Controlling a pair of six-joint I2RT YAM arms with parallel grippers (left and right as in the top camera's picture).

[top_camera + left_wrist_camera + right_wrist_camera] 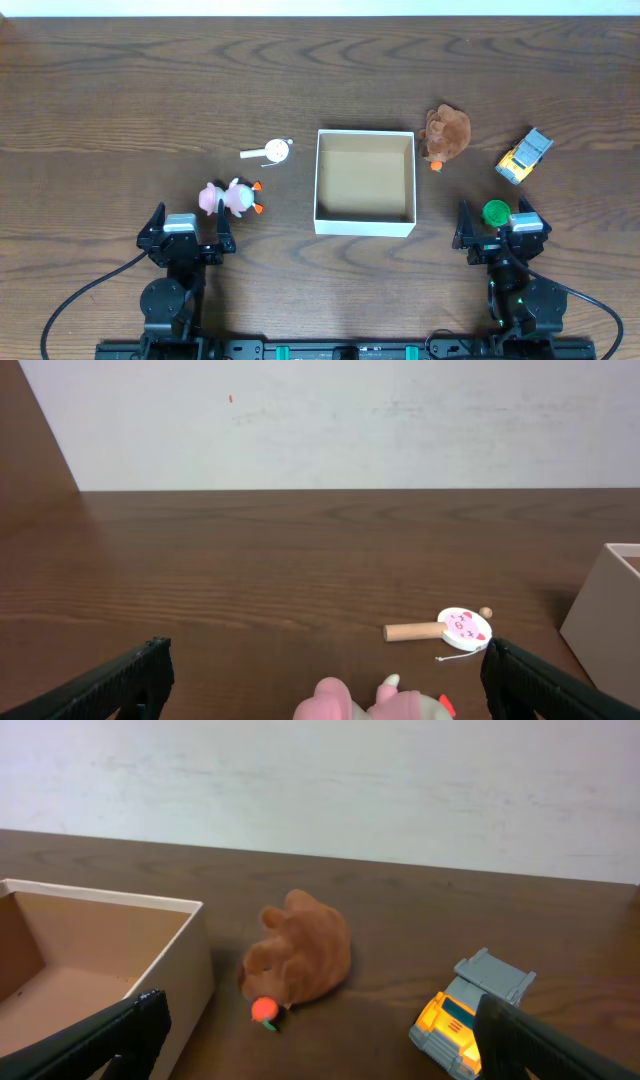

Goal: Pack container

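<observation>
We log left gripper (190,225) spread | right gripper (497,228) spread | container (365,225) open-topped, between pink toy (228,198) and brown plush (448,133).

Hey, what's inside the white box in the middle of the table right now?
Nothing visible: from overhead the container shows only bare brown cardboard. The pink plush and brown plush lie outside it. The near wall may hide a thin strip of floor.
</observation>
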